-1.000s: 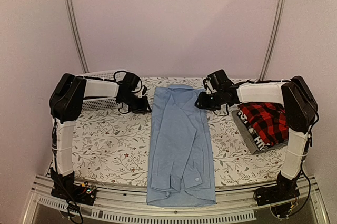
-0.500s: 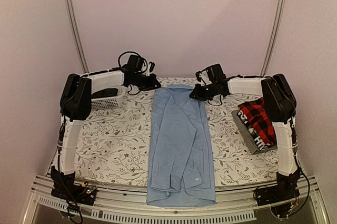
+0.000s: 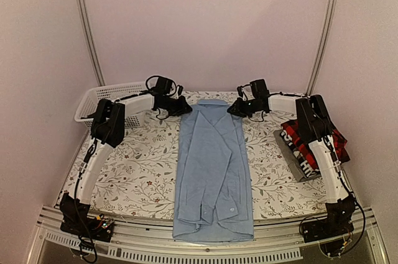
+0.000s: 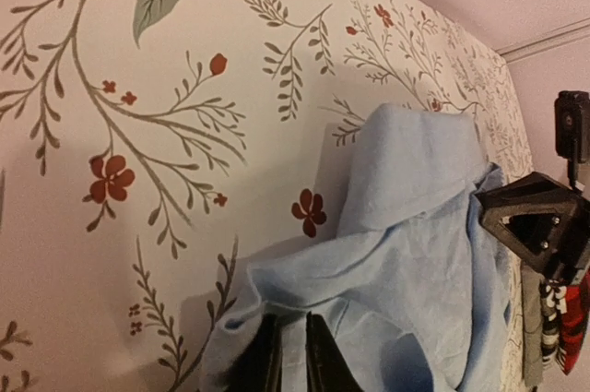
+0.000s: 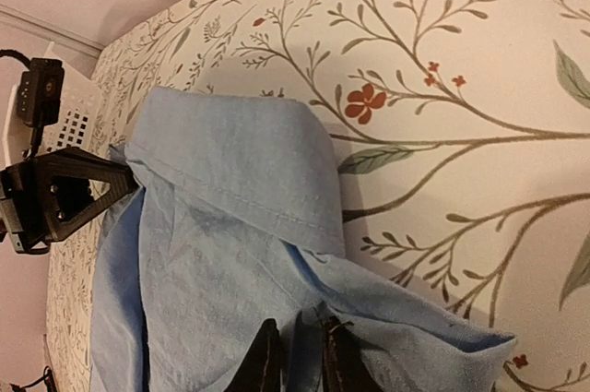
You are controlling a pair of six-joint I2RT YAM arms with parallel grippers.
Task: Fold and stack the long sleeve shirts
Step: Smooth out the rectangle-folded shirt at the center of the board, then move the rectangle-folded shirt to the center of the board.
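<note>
1. Across the floral-patterned desk: a flat surface for the fold.
2. Down its middle, the plain light blue button-up shirt, collar far; lift both shoulders evenly, carry toward the near hem, align edges.
3. At right, the folded red-and-black plaid shirt, awaiting stacking.
4. Finally the left hand and right hand, each slightly open at a far shoulder; keep them level.

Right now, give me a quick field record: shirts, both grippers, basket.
light blue shirt: laid lengthwise mid-table, near end overhanging the edge
left gripper: slightly open at the shirt's far left corner
right gripper: slightly open at its far right corner
plaid shirt: folded, lying on the grey shirt, right side
basket: far left corner
</note>
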